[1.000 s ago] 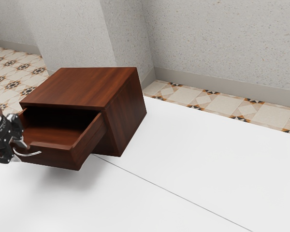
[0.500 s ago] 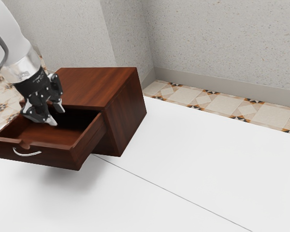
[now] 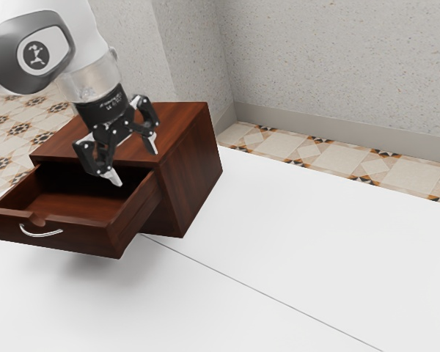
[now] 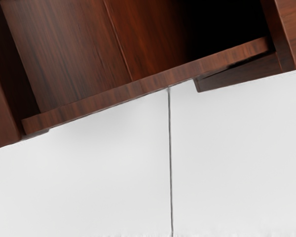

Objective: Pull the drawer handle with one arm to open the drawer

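Observation:
A dark wooden cabinet point(image 3: 136, 125) stands on the white table point(image 3: 293, 242). Its drawer point(image 3: 84, 209) is pulled far out toward the exterior view's left, and the inside is empty. A curved metal handle point(image 3: 40, 232) sits on the drawer front with nothing touching it. My gripper point(image 3: 133, 160) hangs open above the drawer's rear right corner, just in front of the cabinet's mouth, holding nothing. In the wrist view I look down on the drawer floor point(image 4: 79, 49) and its side wall point(image 4: 138, 89), below the hand.
The table stretches to the exterior view's right, with a thin seam point(image 3: 264, 293) across it. A tiled floor point(image 3: 337, 158) and speckled walls point(image 3: 330, 59) lie behind. The table seam point(image 4: 169, 163) also runs under the drawer in the wrist view.
A second ago my gripper was at the handle with the drawer already as far out as now. The drawer then stayed where it was. My gripper let go, rose and moved right over the drawer.

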